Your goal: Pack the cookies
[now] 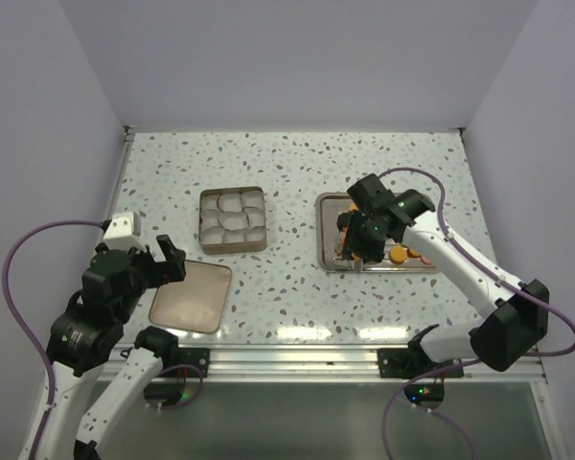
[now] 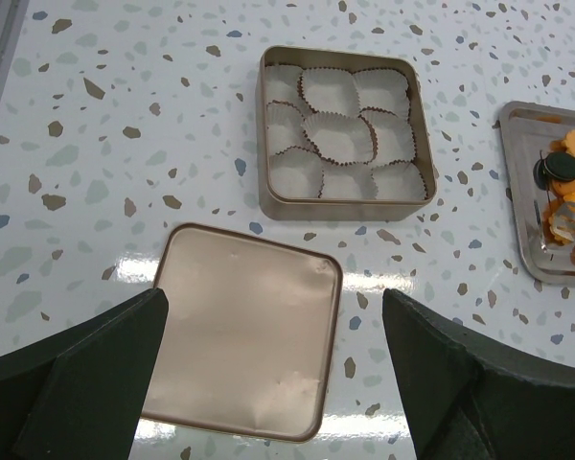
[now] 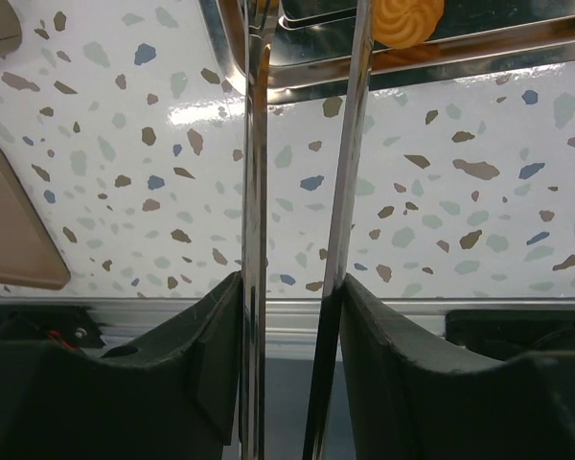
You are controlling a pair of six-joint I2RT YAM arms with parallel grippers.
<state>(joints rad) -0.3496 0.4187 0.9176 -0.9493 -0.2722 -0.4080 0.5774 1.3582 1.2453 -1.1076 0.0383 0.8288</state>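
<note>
The cookies (image 1: 400, 254) lie on a steel tray (image 1: 328, 216) at the right; they are mostly orange, with a dark one (image 2: 560, 168) in the left wrist view. My right gripper (image 1: 361, 241) hangs over the tray's left part, shut on metal tongs (image 3: 254, 192) whose two arms reach to the tray rim (image 3: 431, 57) beside an orange cookie (image 3: 409, 17). The tong tips are out of view. My left gripper (image 1: 163, 264) is open and empty above a flat tin lid (image 2: 244, 331).
A square tin (image 1: 232, 220) filled with white paper cups (image 2: 340, 134) stands left of the middle of the table, behind the lid (image 1: 192, 295). White walls enclose the table on three sides. The lid's edge shows at left in the right wrist view (image 3: 14, 230).
</note>
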